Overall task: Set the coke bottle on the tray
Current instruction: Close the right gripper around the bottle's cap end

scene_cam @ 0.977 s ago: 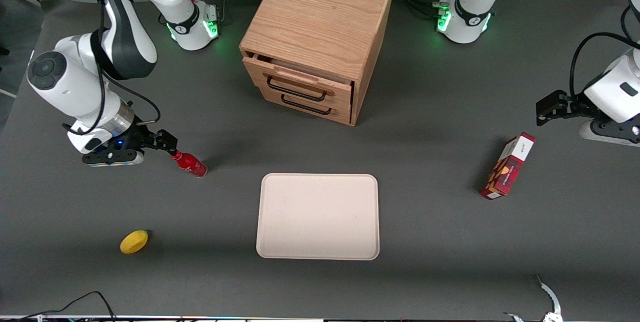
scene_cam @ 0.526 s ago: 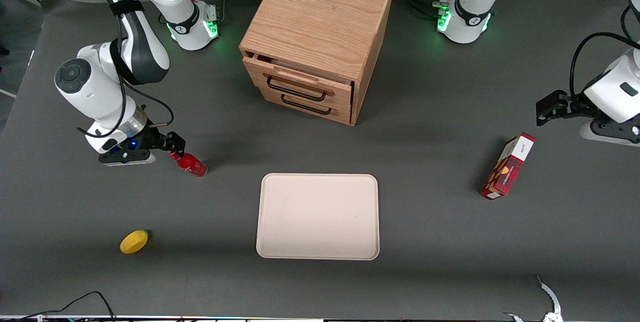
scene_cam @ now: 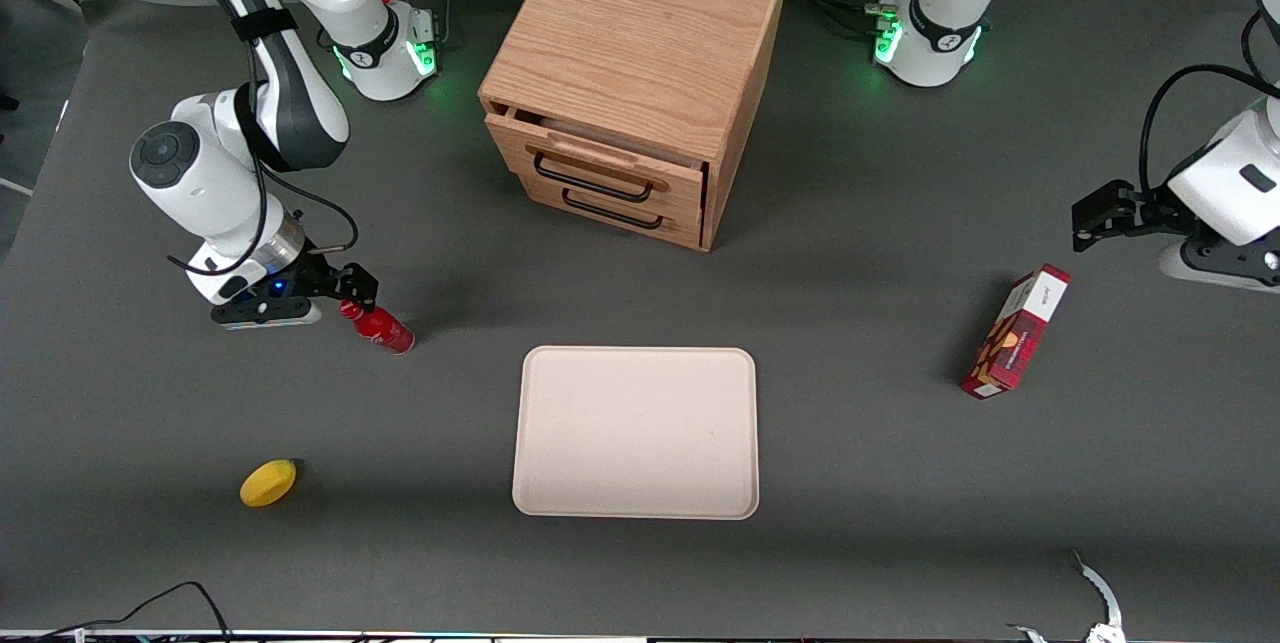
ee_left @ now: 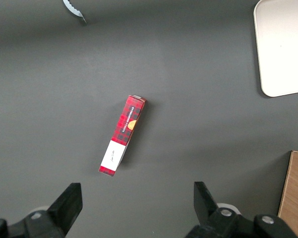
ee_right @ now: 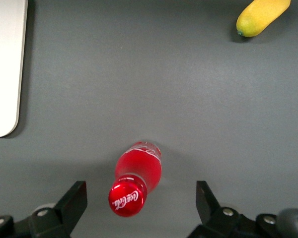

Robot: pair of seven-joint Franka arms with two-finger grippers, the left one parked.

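The right arm's gripper [scene_cam: 357, 289] hung low over the table at the working arm's end, its two fingers [ee_right: 73, 202] spread wide apart and holding nothing. The coke bottle [scene_cam: 380, 327] stood upright on the dark table, its red cap [ee_right: 125, 198] between the spread fingers but touching neither of them. White lettering showed on the cap and on the shoulder of the bottle. The tray [scene_cam: 636, 432] lay flat and bare near the middle of the table, well apart from the bottle and a little nearer the front camera. A yellow lemon [scene_cam: 268, 482] lay on the table nearer the front camera than the bottle. A wooden drawer cabinet [scene_cam: 634, 75] stood farther from the front camera than the tray, and a red carton [scene_cam: 1015, 331] lay toward the parked arm's end
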